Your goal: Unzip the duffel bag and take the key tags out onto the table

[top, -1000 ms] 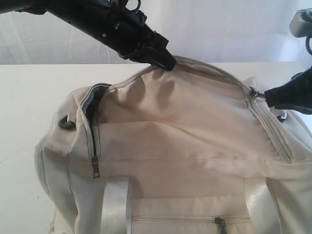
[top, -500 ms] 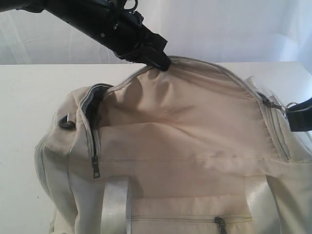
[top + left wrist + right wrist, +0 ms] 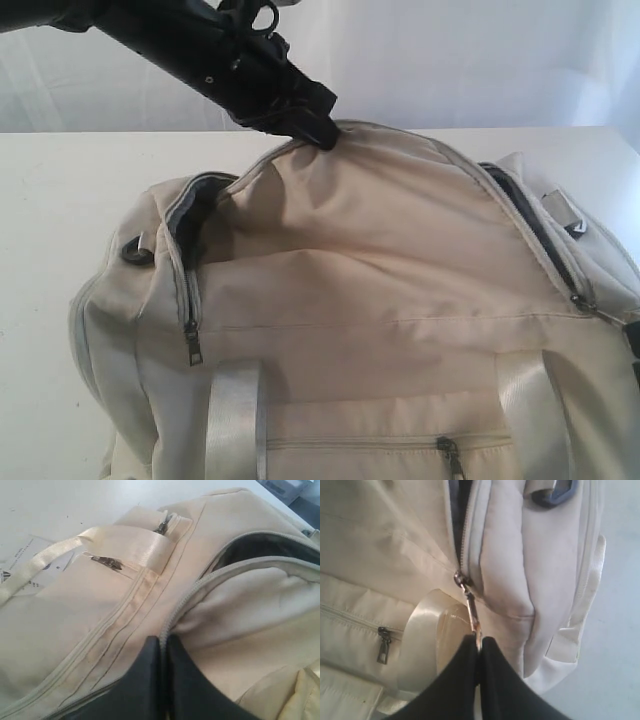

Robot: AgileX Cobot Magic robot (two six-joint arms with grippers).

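Note:
The cream duffel bag [image 3: 380, 260] fills the table [image 3: 60, 200]. My left gripper [image 3: 318, 128] is shut on the bag's top flap edge beside the zipper track, holding it raised; the left wrist view shows the gripper [image 3: 163, 641] pinching that seam. My right gripper [image 3: 479, 642] is shut on the metal zipper pull [image 3: 471, 611], with the slider [image 3: 458, 578] just beyond it. In the exterior view the slider [image 3: 578, 298] sits low on the bag's right side, and the track above it gapes, showing dark lining [image 3: 525, 210]. Only a sliver of the right gripper [image 3: 633, 340] shows there. The key tags are hidden.
Pale webbing handles [image 3: 235, 420] hang down the bag's front, with a shut front pocket zipper [image 3: 450, 455] between them. A second zipper pull [image 3: 192, 345] hangs at the left end, where the track is partly open. A printed sheet [image 3: 20, 562] lies under the bag. A white curtain hangs behind.
My right gripper has drawn the slider down the bag's right side toward the front, opening the track. The left gripper, still holding the flap, has shifted slightly left.

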